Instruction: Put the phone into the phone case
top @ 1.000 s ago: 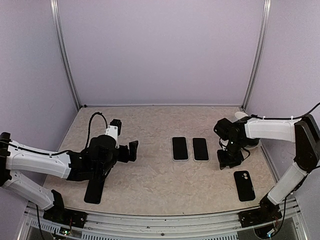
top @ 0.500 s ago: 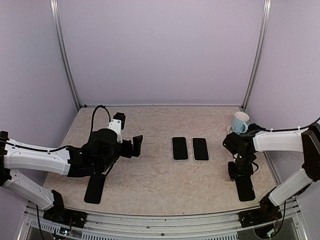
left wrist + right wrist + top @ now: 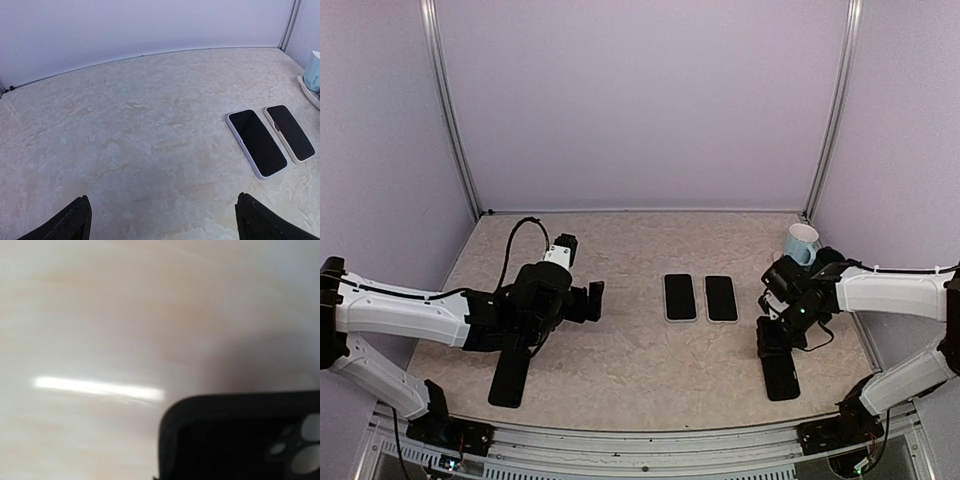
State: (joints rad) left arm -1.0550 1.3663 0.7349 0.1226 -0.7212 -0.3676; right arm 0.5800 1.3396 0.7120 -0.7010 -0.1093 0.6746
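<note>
Right claw (image 3: 772, 338), top view: lower right of frame, jaws closed, planted on the far end of the black phone case (image 3: 781, 377), which lies flat on the tabletop (image 3: 620, 250). Can't tell from up here whether it's pinching the case's rim or just pressing on it. One phone (image 3: 680, 297) and a second phone (image 3: 721, 298) lie side by side, face up, mid-frame, near the case but apart from it. A mug (image 3: 801, 243) stands behind the right arm. Left of centre the left claw (image 3: 588, 300) hovers, jaws wide, holding nothing. A flat black slab (image 3: 509, 376) lies below it, lower left.

Left wrist view: fingertips (image 3: 72, 222) sit at the bottom corners, wide apart, nothing btwn. Both phones are at right of frame, well ahead.

Right wrist view: blurry. Case fills the lower right corner, looks hollow side up w/ the camera cut-out showing. Claw's own fingers aren't visible.

Step in hand, I'd say: bringing the case over to the phones. To do it well, keep the case flat and hollow side up and slide slow so it doesn't flip or twist. Stop just beside a phone w/ long edges parallel, and leave the left claw room to lift that phone.
</note>
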